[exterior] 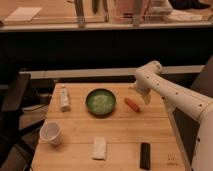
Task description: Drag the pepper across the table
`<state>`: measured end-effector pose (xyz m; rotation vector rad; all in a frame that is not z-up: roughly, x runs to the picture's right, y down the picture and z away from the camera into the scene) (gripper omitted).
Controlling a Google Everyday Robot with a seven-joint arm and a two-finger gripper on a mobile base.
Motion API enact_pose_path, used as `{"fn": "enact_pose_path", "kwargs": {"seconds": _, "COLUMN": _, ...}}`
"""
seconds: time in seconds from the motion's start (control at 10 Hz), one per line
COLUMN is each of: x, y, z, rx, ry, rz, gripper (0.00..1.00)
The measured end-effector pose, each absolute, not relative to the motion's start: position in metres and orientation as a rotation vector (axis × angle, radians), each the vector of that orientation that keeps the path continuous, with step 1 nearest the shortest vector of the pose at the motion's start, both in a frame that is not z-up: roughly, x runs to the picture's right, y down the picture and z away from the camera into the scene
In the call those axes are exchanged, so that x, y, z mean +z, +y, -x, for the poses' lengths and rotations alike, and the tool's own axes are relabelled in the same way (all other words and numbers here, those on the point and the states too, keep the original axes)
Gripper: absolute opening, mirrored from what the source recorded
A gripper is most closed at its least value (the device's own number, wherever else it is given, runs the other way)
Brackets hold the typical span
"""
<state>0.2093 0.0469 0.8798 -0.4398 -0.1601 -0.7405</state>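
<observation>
The pepper (132, 104) is a small orange-red tapered vegetable lying on the light wooden table (120, 132), just right of the green bowl (100, 102). My white arm reaches in from the right, and the gripper (142, 96) hangs at the table's far right, just right of and slightly behind the pepper, still well above it. It does not touch the pepper.
A white bottle (64, 98) lies at the far left. A white cup (51, 133) stands at the front left. A white packet (99, 148) and a black bar (145, 155) lie near the front edge. A dark chair (15, 97) stands left of the table.
</observation>
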Motion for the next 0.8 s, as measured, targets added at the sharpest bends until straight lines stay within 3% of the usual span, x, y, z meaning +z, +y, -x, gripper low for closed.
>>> {"fn": "enact_pose_path", "kwargs": {"seconds": 0.8, "x": 0.912, "y": 0.055, "z": -0.189, "rx": -0.825, "ry": -0.19, "rz": 0.439, "gripper": 0.8}}
